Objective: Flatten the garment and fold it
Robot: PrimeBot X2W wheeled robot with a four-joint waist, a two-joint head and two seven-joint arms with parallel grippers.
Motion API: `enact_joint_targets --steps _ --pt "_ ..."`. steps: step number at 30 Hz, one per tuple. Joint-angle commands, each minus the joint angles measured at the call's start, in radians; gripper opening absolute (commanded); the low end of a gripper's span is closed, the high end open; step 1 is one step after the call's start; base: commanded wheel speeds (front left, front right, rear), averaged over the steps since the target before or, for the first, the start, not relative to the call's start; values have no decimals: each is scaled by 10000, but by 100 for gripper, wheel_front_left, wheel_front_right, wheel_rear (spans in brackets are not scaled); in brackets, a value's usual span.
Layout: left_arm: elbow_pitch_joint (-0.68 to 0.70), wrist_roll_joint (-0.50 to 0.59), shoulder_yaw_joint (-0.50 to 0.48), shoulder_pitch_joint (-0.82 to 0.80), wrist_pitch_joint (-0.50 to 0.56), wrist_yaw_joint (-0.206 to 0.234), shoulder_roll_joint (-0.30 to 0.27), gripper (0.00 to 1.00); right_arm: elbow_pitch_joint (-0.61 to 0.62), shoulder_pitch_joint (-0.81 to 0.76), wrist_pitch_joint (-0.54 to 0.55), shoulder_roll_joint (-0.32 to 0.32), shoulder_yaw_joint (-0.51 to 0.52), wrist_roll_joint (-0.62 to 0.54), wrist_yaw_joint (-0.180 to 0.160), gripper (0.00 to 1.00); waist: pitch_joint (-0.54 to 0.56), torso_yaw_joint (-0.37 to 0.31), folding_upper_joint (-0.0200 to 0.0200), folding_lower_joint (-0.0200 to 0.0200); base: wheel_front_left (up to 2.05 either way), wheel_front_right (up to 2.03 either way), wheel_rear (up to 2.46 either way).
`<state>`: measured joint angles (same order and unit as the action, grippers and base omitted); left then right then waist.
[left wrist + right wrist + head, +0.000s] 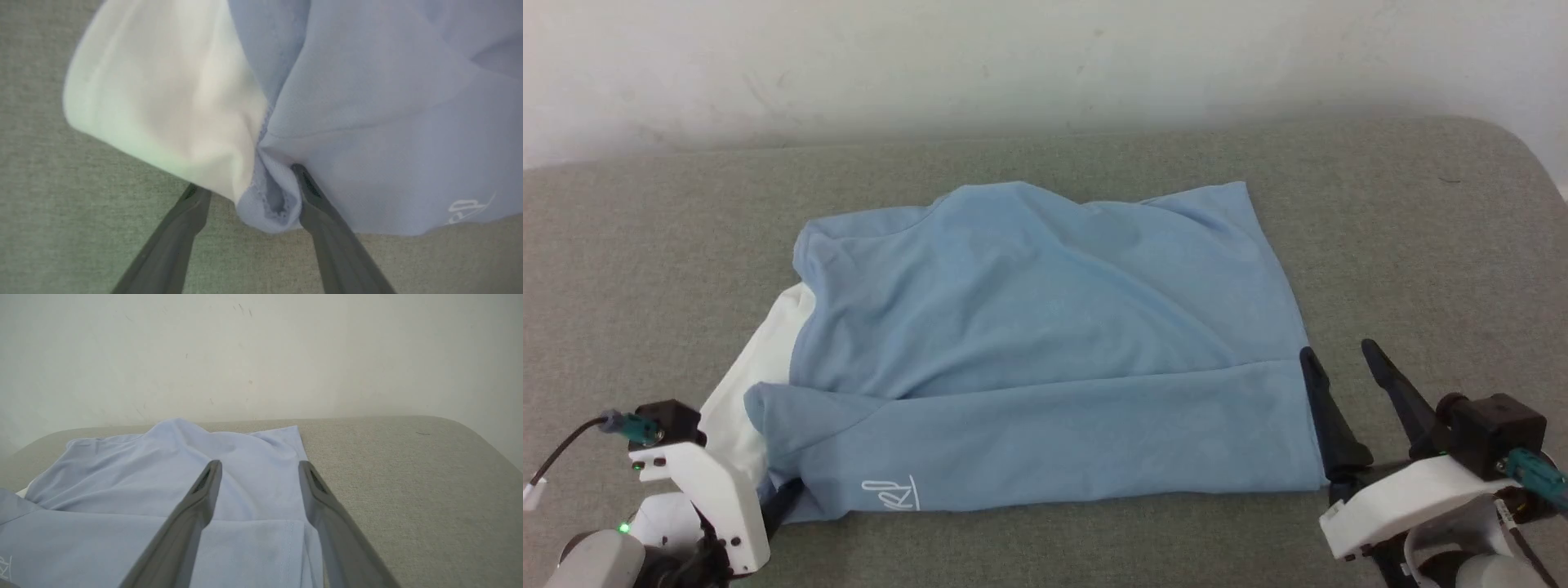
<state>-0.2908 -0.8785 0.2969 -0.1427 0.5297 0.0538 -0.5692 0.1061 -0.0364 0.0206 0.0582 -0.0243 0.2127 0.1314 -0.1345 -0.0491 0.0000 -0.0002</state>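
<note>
The shirt (1045, 343) lies part-folded, its 6 o'clock strip turned over; creases toward 12 o'clock need smoothing. The left gripper (247, 181) and right gripper (1338, 349) have fingers apart.

The garment (1045, 343) is light blue with a white band (756, 367) and white logo (890, 494), the upholstery (645, 245) speckled grey.

Light blue garment (1045, 327) with white band at left, near edge folded over, rumpled, lying on grey tabletop (1421, 245)
</note>
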Motion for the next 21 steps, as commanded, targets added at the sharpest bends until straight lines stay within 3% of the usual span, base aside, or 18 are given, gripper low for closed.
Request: enact_joint_targets --steps 1,3,7,13,21 --pt "-462 5 447 26 313 -116 414 74 60 -19 188 14 77 118 -7 100 -45 -98 0 2 0 0 0" --pt "-668 -58 581 -44 441 -231 554 0 72 -3 495 96 249 220 -7 100 -65 -149 0 2 0 0 0" --pt "-860 -180 658 -26 513 -378 654 0 -382 32 1835 479 499 562 -7 100 -32 -183 0 2 0 0 0" --pt "-341 -91 387 -38 -183 -395 561 0 -1474 477 4360 1087 525 1317 -7 100 -53 77 0 2 0 0 0" --pt "847 100 230 -104 -528 -160 418 0 -3522 1584 6022 1331 -96 2078 -7 100 -266 586 0 2 0 0 0"
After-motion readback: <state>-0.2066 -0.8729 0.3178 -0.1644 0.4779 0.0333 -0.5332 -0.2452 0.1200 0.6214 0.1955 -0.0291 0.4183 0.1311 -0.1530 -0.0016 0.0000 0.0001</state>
